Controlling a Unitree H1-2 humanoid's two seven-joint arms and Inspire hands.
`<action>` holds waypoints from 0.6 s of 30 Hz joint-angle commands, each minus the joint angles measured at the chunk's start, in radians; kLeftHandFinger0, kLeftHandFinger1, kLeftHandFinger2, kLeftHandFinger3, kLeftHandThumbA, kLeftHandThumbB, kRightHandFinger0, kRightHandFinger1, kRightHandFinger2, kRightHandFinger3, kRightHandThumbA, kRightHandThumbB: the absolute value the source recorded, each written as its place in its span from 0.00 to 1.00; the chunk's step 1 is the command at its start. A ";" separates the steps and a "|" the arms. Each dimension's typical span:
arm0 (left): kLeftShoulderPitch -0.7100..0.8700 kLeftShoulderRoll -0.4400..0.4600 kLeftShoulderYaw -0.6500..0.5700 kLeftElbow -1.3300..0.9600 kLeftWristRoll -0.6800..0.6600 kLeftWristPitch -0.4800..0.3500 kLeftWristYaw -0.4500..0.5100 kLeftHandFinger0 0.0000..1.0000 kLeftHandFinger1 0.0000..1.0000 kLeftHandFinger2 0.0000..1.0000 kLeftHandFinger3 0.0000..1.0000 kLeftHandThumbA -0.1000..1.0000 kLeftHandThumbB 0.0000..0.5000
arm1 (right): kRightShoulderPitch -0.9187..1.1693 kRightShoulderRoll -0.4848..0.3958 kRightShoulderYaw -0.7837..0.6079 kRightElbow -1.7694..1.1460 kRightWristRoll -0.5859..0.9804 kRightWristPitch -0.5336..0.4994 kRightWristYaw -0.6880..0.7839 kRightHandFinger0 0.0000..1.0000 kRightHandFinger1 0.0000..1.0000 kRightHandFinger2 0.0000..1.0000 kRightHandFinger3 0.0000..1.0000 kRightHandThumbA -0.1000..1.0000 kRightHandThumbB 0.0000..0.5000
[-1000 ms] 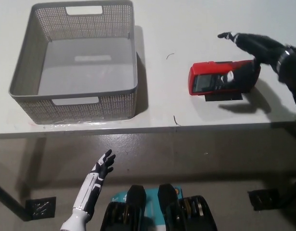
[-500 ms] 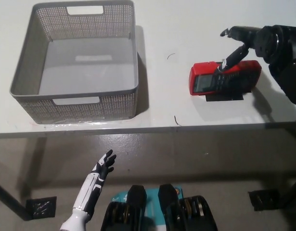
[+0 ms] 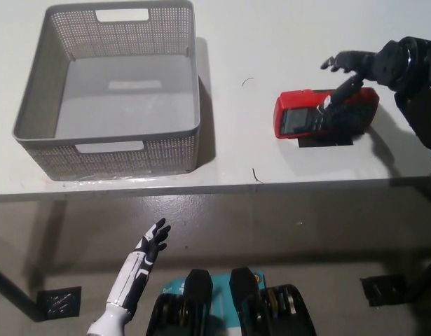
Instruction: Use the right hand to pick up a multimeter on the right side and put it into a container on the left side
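Right robot hand [image 3: 355, 70] is hovering spread over the red multimeter [image 3: 326, 113], one finger above its face, nothing gripped. Multimeter is standing on its long side on the desk [image 3: 257, 42], bare desk leftward up to the grey container [image 3: 110, 91]. Left robot hand [image 3: 151, 240] is resting open below the desk edge.

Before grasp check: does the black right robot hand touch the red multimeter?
Cannot tell. Head view shows right robot hand overlapping red multimeter; contact unclear.

Right arm [image 3: 418, 91] cut by frame edge
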 commanded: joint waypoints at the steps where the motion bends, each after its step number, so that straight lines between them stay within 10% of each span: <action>1: -0.013 0.008 0.000 -0.012 -0.005 -0.043 -0.015 1.00 1.00 1.00 1.00 1.00 0.41 | -0.119 0.041 0.018 0.160 -0.017 -0.086 -0.005 1.00 1.00 1.00 1.00 1.00 0.99; 6: -0.007 0.000 -0.010 -0.012 0.003 -0.045 -0.021 1.00 1.00 1.00 1.00 1.00 0.43 | -0.162 0.110 0.087 0.401 -0.066 -0.172 -0.044 1.00 1.00 1.00 1.00 1.00 0.88; 13: -0.004 -0.005 -0.011 -0.019 -0.008 -0.037 -0.024 1.00 1.00 1.00 1.00 1.00 0.43 | -0.113 0.156 0.094 0.479 -0.067 -0.164 -0.181 1.00 1.00 1.00 1.00 0.91 0.99; 17: -0.002 0.001 -0.013 -0.022 -0.009 -0.033 -0.033 1.00 1.00 1.00 1.00 1.00 0.46 | -0.037 0.177 0.056 0.483 -0.047 -0.175 -0.432 0.86 1.00 1.00 1.00 0.38 0.84; 18: -0.004 0.001 -0.011 -0.020 -0.007 -0.035 -0.031 1.00 1.00 1.00 1.00 1.00 0.46 | -0.016 0.176 0.049 0.480 -0.044 -0.204 -0.502 0.92 1.00 1.00 1.00 0.13 0.66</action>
